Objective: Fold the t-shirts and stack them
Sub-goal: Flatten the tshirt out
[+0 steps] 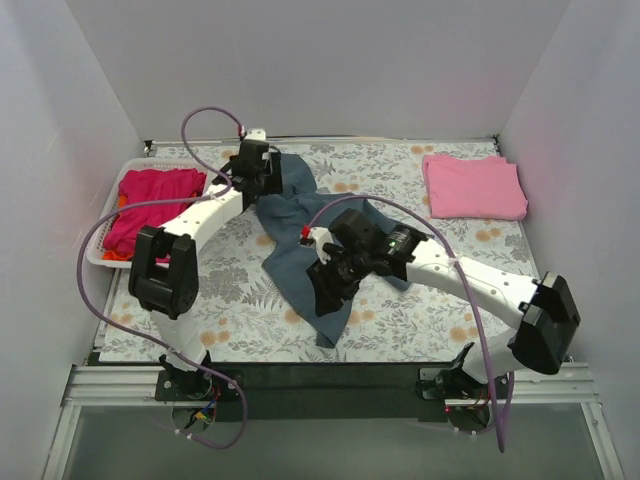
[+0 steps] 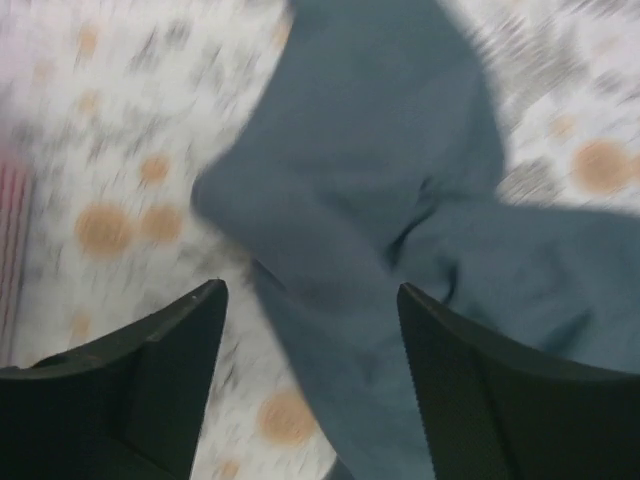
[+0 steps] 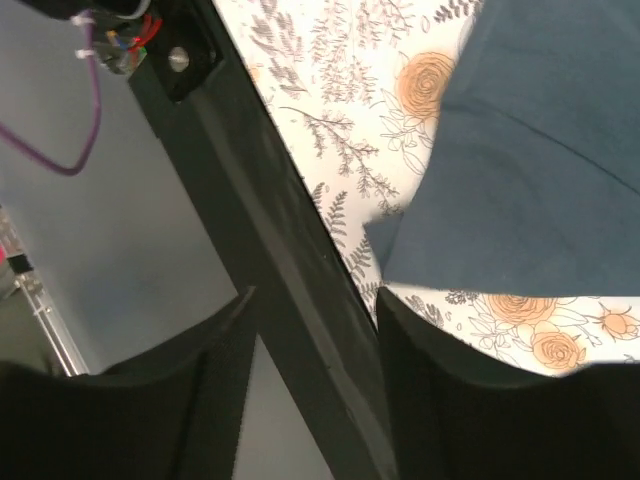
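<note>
A dark slate blue-grey t-shirt [image 1: 300,255] lies crumpled and stretched out on the flowered table cover, from back centre to the near middle. My left gripper [image 1: 257,188] is open over its far end. In the blurred left wrist view, the cloth [image 2: 380,200] lies below and between the open fingers [image 2: 310,300], which grip nothing. My right gripper [image 1: 326,288] is open and empty above the shirt's near end. The right wrist view shows the shirt's corner [image 3: 520,190] beside the gripper [image 3: 315,305]. A folded light pink t-shirt [image 1: 472,187] lies at the back right.
A white slotted basket [image 1: 97,250] at the left holds a magenta shirt [image 1: 150,195] and a bit of orange-red cloth [image 1: 118,256]. A black rail [image 3: 270,210] runs along the table's near edge. White walls close in the back and both sides.
</note>
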You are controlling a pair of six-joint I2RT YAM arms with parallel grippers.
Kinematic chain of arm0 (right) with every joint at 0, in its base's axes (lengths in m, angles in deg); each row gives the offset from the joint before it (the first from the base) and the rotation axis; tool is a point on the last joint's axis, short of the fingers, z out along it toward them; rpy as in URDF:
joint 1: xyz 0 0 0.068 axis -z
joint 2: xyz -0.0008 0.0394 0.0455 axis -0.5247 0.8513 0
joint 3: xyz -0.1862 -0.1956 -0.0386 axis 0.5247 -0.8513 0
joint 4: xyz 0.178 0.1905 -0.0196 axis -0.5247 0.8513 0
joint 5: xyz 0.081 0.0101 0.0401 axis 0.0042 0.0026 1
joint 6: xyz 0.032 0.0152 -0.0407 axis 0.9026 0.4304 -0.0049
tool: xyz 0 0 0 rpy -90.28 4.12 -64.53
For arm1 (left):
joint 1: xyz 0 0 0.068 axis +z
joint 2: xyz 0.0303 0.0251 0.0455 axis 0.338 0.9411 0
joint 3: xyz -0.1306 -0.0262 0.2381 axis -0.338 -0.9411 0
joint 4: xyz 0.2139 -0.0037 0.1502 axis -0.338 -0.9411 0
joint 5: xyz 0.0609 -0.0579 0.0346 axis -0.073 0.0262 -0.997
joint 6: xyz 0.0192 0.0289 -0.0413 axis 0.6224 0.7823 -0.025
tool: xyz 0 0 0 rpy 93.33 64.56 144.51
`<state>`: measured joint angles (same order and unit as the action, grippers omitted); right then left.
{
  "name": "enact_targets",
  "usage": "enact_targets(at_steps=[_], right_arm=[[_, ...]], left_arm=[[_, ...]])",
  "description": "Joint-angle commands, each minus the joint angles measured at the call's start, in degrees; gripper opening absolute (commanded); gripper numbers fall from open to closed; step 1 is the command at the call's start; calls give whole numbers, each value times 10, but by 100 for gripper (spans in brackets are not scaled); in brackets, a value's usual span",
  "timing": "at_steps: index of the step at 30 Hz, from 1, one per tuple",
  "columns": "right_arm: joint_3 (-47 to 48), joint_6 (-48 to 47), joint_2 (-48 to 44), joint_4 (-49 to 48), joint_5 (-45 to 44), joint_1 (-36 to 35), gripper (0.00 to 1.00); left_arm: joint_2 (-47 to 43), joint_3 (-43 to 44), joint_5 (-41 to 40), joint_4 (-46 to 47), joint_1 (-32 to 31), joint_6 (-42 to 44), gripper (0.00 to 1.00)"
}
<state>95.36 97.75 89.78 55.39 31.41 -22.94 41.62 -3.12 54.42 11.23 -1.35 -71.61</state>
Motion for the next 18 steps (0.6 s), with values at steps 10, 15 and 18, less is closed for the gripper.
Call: enact_targets(at_steps=[10,15,18], right_arm=[[-133,-9,-63,-28,-125,268,51],[-204,-16,-67,-49,-128,354,51],[-233,-4,-73,-78,-137,381,52]], left_arm=[[-303,-261,78,-162,-95,-215,78],[-278,-312,79,-182,-162,-254,79],[-244,-314,68,-177,-164,-247,78]])
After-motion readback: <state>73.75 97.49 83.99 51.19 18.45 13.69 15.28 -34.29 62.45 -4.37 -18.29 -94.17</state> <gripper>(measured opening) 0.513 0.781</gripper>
